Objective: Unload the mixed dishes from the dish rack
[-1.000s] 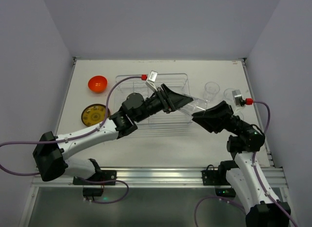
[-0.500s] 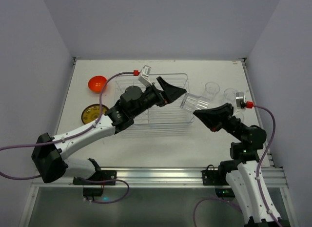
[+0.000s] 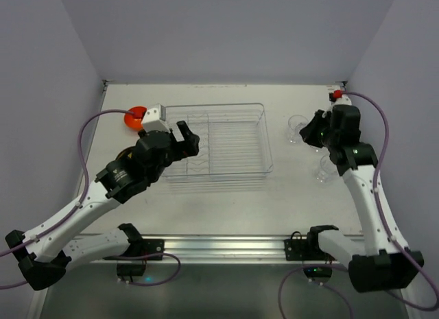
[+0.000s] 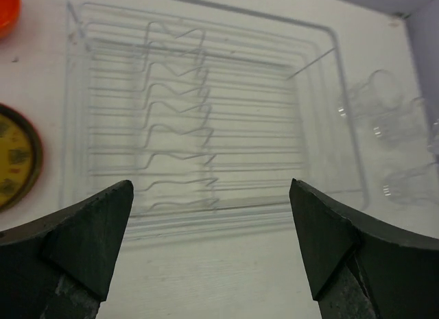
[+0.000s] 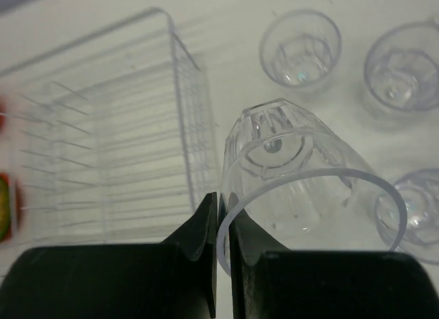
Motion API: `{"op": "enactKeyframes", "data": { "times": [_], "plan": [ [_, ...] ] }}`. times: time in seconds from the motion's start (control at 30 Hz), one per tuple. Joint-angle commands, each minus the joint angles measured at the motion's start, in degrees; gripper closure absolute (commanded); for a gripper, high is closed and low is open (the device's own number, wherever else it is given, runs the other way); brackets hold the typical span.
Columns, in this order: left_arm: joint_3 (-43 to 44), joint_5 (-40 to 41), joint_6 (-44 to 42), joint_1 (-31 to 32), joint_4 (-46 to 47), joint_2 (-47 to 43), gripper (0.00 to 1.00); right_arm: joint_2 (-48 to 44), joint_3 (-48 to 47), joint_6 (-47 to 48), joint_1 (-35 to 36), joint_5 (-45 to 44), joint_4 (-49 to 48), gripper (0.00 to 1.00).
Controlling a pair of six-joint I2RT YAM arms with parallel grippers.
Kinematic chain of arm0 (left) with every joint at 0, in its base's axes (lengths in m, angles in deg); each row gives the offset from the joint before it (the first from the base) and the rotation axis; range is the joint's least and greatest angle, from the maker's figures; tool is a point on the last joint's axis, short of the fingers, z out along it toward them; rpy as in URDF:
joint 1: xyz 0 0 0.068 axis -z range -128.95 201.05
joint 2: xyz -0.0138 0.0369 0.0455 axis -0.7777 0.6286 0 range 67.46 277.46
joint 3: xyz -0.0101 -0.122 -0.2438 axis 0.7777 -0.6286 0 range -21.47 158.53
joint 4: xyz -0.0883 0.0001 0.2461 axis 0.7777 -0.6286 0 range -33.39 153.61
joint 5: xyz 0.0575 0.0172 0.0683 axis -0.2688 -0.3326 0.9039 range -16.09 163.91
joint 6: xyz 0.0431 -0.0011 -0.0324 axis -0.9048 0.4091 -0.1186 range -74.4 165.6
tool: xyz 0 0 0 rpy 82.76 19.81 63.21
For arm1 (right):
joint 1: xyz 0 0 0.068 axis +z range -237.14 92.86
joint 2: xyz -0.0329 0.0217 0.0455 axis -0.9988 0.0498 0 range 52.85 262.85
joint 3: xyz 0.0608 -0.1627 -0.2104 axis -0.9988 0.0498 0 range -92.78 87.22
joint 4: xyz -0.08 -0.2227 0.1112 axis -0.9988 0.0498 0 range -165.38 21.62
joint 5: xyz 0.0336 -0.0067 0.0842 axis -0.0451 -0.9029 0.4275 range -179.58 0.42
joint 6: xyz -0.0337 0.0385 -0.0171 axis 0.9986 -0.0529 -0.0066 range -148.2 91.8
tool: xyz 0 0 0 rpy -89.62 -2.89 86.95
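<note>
The clear dish rack (image 3: 218, 140) holds no dishes; it also shows in the left wrist view (image 4: 206, 120) and the right wrist view (image 5: 103, 134). My left gripper (image 3: 186, 137) is open and empty above the rack's left part (image 4: 209, 243). My right gripper (image 3: 312, 130) is shut on the rim of a clear cup (image 5: 295, 168), held tilted above the table right of the rack (image 5: 223, 219). Three clear cups (image 5: 300, 44) (image 5: 401, 68) (image 5: 418, 202) stand below it. The orange bowl (image 3: 134, 117) and yellow-brown plate (image 4: 14, 164) lie left of the rack. Orange, green and black plates are out of view.
Grey walls close in the table on three sides. Standing cups (image 3: 297, 125) (image 3: 324, 171) crowd the right strip between the rack and the table's right edge. My left arm (image 3: 116, 182) covers most of the plate in the top view.
My right arm has carried the clear cup from the rack's right side to the far right, over the other cups. My left gripper has drawn back from the rack's right side to above its left part.
</note>
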Motion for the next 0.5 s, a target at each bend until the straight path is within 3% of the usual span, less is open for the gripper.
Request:
{"op": "enactKeyframes", "data": {
  "times": [0.0, 0.17, 0.33, 0.47],
  "plan": [
    [1.5, 8.4, -7.1, -0.4, -19.7, -0.6, 0.0, 9.0, -5.4, 5.1, 0.1, -10.8, 15.2, 1.0],
    [-5.3, 4.5, -12.6, -0.4, -19.8, -6.7, 0.0, 25.4, -12.6, 5.4, 5.1, -16.4, 20.6, 1.0],
    [-10.8, -0.1, -19.6, -0.3, -11.3, -11.5, 0.0, 33.0, -13.5, 5.2, 6.2, -16.0, 19.9, 1.0],
    [-12.4, 1.1, -19.4, -0.3, -10.6, -11.5, 0.0, 39.8, -16.3, 5.4, 8.4, -15.5, 21.9, 1.0]
  ]
}}
